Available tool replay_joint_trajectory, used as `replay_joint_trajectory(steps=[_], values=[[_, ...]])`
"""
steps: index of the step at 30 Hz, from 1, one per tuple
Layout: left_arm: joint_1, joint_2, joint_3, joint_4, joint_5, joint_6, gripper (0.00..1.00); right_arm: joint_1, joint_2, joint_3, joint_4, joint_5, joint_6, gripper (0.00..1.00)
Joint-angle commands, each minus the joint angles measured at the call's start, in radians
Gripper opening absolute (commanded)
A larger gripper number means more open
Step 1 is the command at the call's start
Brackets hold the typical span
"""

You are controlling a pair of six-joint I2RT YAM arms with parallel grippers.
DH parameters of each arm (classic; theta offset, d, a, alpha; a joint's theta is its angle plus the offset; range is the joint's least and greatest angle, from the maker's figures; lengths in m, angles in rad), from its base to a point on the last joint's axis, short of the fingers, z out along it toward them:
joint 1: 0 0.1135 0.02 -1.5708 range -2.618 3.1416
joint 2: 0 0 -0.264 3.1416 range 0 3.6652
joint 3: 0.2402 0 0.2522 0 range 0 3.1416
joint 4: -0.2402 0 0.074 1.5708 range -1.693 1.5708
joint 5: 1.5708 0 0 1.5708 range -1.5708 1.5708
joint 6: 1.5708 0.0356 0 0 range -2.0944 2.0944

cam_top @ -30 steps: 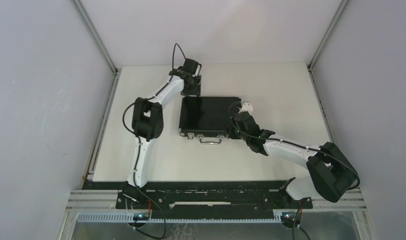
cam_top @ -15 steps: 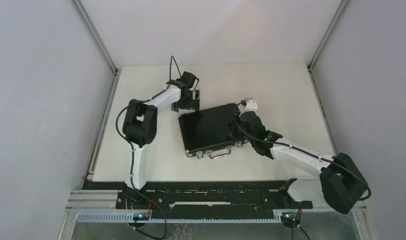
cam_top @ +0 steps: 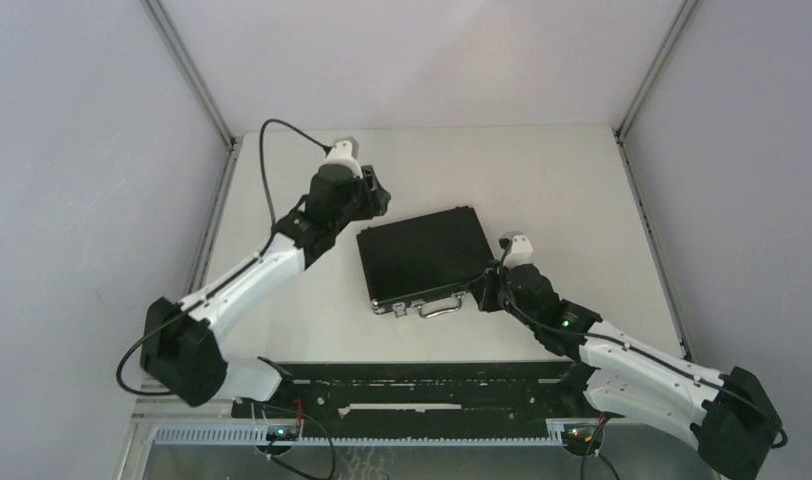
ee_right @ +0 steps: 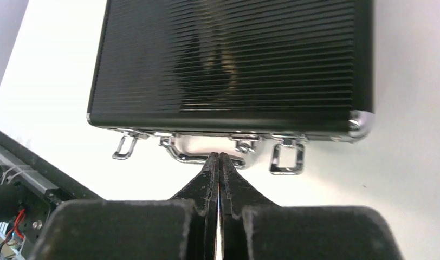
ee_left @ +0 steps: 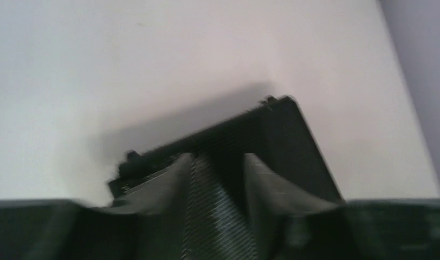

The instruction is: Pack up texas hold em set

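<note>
On the left, our left pincer hovers just beside the far-left corner of the briefcase. Its wrist view is blurred, but the fingers stand apart with nothing between them, and the case's back edge lies beyond. The briefcase lies flat in the middle of the counter, lid down and turned at an angle, with its handle facing the near edge. We see no chips, cards or tokens outside it, so we judge them to be already inside. On the right, our right pincer has its fingers pressed together on nothing, its tips right at the handle. In that wrist view the latches seem to hang loose, so we take the step in hand to be fastening the case. Next we would need the closed tips to push each latch loop up against the lid while the left pincer braces the far edge.

A second ago the briefcase sat square to the counter; now it is skewed, as it already was half a second ago. The left arm has risen higher above the counter. The right pincer has moved from the case's right side to its handle front.
</note>
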Motion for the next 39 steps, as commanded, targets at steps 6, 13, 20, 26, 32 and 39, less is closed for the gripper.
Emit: replay_joint_trajectory(steps=[6,13,20,26,32,39], values=[[-0.078,-0.07,-0.366,0.388,0.307,-0.026,0.0,-0.122,-0.086,-0.03,0.029,-0.094,0.023,0.0],[-0.09,0.074,-0.366,0.446,0.454,-0.076,0.0,-0.17,-0.088,0.01,0.095,-0.174,0.05,0.0],[-0.09,0.253,-0.448,0.461,0.419,-0.182,0.0,-0.203,-0.14,0.006,0.103,-0.193,0.049,0.0],[-0.09,0.296,-0.475,0.481,0.452,-0.219,0.0,-0.275,-0.079,-0.086,0.134,-0.192,0.11,0.0],[-0.09,0.307,-0.476,0.489,0.486,-0.229,0.0,-0.302,0.128,-0.24,0.244,-0.22,0.213,0.0],[-0.09,0.318,-0.477,0.492,0.489,-0.233,0.0,-0.288,0.168,-0.295,0.314,-0.241,0.258,0.0]])
